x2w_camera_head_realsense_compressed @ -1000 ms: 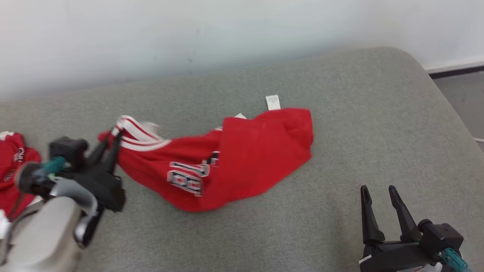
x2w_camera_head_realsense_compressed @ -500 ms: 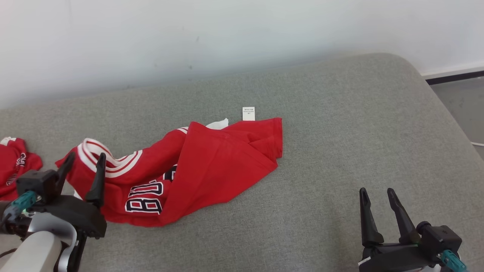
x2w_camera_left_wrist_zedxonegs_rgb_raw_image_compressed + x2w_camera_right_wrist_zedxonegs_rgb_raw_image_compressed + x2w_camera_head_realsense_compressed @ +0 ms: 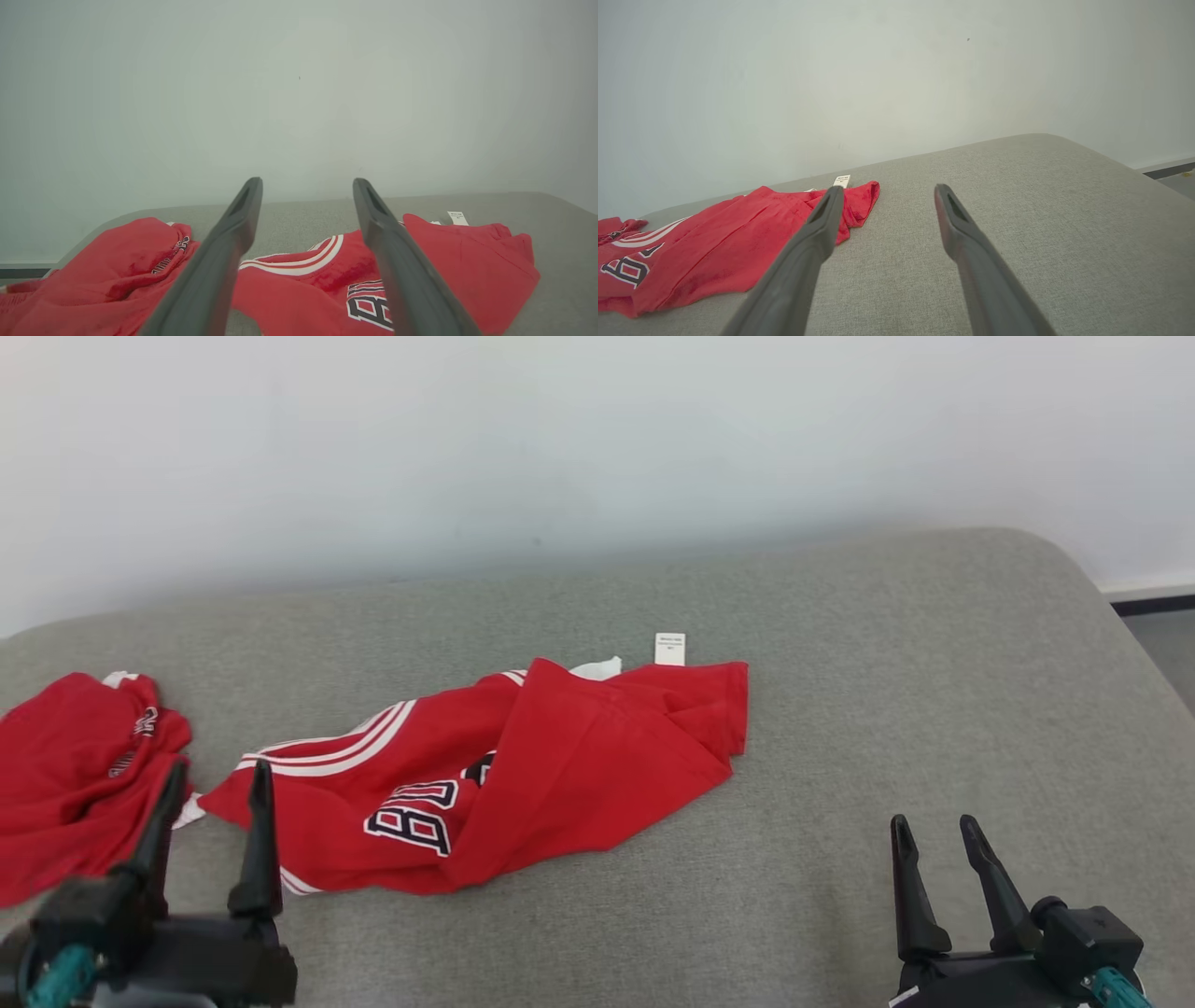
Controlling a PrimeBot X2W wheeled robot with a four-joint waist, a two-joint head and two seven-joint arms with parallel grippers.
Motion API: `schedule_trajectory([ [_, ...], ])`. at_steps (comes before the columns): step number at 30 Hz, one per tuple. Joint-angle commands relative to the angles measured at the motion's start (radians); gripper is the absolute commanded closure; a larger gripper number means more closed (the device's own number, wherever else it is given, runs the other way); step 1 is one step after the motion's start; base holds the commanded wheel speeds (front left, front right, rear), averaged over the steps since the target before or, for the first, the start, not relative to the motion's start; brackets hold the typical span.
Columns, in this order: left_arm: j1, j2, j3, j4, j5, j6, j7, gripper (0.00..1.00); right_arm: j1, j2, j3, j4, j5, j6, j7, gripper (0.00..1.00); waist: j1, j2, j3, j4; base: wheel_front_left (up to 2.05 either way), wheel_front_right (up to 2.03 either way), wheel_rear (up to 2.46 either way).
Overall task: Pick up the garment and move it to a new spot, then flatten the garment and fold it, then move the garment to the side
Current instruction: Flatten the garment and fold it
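Red garment (image 3: 523, 775) crumpled mid-cushion (image 3: 887, 691); left gripper (image 3: 219, 767) beside its striped end, right gripper (image 3: 934, 823) well apart, both fingers spread, empty. To flatten: grasp opposite corners, draw outward evenly.

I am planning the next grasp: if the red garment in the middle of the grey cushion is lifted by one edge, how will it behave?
The red garment is probably floppy: it lies crumpled, folded over its lettering, so it would likely hang limp. It looks thin, so a push would probably bunch it on the grey cushion rather than slide it.
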Motion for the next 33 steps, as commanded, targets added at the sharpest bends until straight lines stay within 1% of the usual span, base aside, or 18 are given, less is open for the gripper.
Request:
schedule_trajectory([
  [1, 0.026, -0.009, 0.011, -0.011, 0.020, -0.004, -0.001, 0.00, 0.010, 0.000, 0.002, -0.004, -0.004, 0.003, 0.000, 0.00, 0.0001, 0.0001, -0.013, 0.020, 0.00, 0.00, 0.00],
  [6, 0.121, -0.069, 0.076, -0.069, 0.091, -0.018, -0.001, 0.00, 0.019, 0.000, 0.006, -0.013, -0.007, 0.003, 0.007, 0.00, 0.0001, 0.0001, -0.014, 0.045, 0.00, 0.00, 0.00],
  [8, 0.153, -0.090, 0.097, -0.068, 0.109, -0.029, -0.001, 0.00, 0.022, 0.000, 0.008, -0.015, -0.008, 0.003, 0.012, 0.00, 0.0001, 0.0001, -0.015, 0.051, 0.00, 0.00, 0.00],
  [12, 0.193, -0.112, 0.114, -0.044, 0.148, -0.061, -0.001, 0.00, 0.023, 0.000, 0.013, -0.019, -0.011, 0.003, 0.018, 0.00, 0.0001, 0.0001, -0.013, 0.060, 0.00, 0.00, 0.00],
  [18, 0.219, -0.148, 0.149, -0.017, 0.189, -0.096, -0.001, 0.00, 0.027, 0.000, 0.026, -0.018, -0.027, 0.003, 0.031, 0.00, 0.0001, 0.0001, -0.009, 0.065, 0.00, 0.00, 0.00],
  [23, 0.208, -0.182, 0.173, -0.004, 0.207, -0.124, -0.001, 0.00, 0.024, -0.003, 0.037, -0.010, -0.033, 0.004, 0.039, 0.00, 0.0001, 0.0001, -0.007, 0.077, 0.00, 0.00, 0.00],
  [28, 0.182, -0.214, 0.190, 0.004, 0.231, -0.154, -0.001, 0.00, -0.034, -0.024, 0.079, 0.020, -0.017, 0.004, 0.043, 0.00, 0.0001, 0.0001, 0.010, 0.102, 0.00, 0.00, 0.00],
  [33, 0.147, -0.250, 0.199, 0.015, 0.250, -0.184, -0.001, 0.00, -0.155, -0.068, 0.135, 0.082, -0.018, 0.004, 0.056, 0.00, 0.0001, 0.0001, 0.045, 0.150, 0.00, 0.00, 0.00],
])
